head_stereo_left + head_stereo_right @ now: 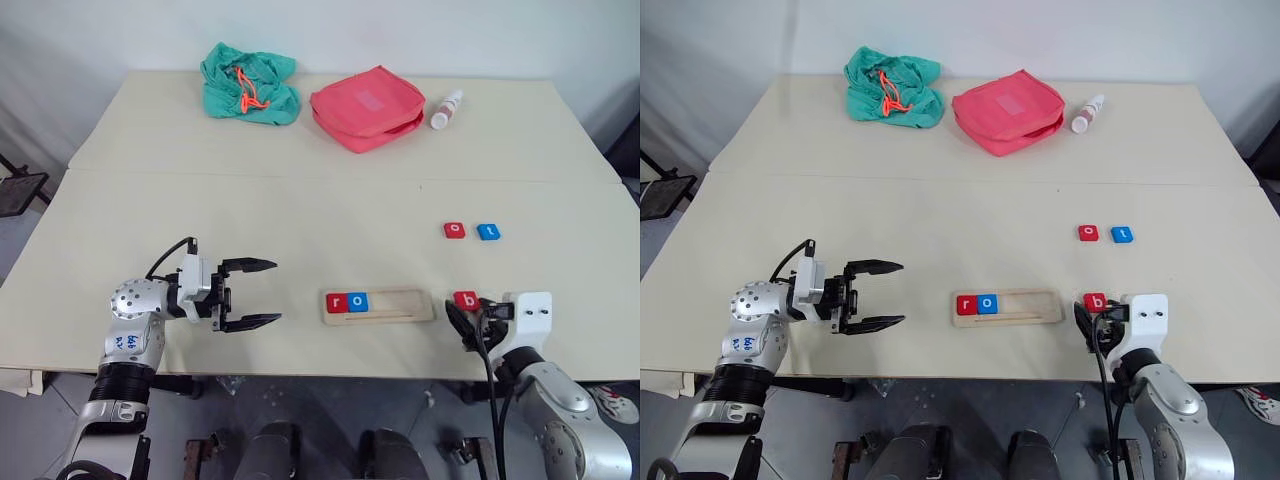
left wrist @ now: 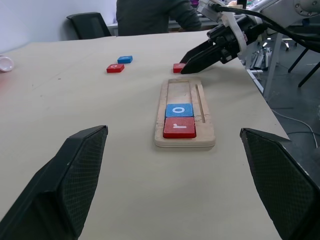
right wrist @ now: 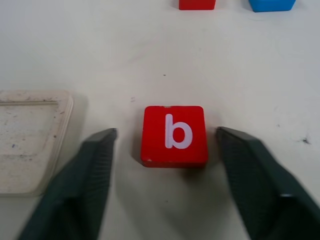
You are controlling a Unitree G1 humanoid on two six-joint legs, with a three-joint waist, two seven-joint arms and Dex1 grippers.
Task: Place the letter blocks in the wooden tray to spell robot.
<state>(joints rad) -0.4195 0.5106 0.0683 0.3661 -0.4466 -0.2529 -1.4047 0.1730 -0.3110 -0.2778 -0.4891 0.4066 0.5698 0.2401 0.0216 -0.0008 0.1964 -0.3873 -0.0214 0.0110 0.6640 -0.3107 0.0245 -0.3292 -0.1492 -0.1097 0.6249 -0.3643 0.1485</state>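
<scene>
the wooden tray (image 1: 379, 306) is a long, narrow slab of pale wood with rounded corners and a shallow raised rim. it lies flat near the front edge of the table (image 1: 300, 210), a matte cream surface with a seam running across it. at the tray's left end sit two flat square letter blocks side by side, the red "r" block (image 1: 336, 302) and the blue "o" block (image 1: 358, 302), touching each other. the rest of the tray is bare wood.

the red "b" block (image 3: 175, 135) lies on the table just beside the tray's right end, between the spread fingers of the right gripper (image 3: 167, 150), which is released and not touching it. farther back lie the red "o" block (image 1: 454, 230) and the blue "t" block (image 1: 487, 232), near each other.

the left gripper (image 1: 255, 293) hovers left of the tray, released, grasping nothing.

at the table's far side: a crumpled green cloth bag (image 1: 249, 84), a padded pink pouch (image 1: 367, 107) and a small white bottle (image 1: 446, 109) on its side.

the left wrist view adds a black chair (image 2: 90, 24) and a seated person's dark torso (image 2: 155, 15) beyond the table. the right wrist view resolves the tray's scuffed, dusty floor.
</scene>
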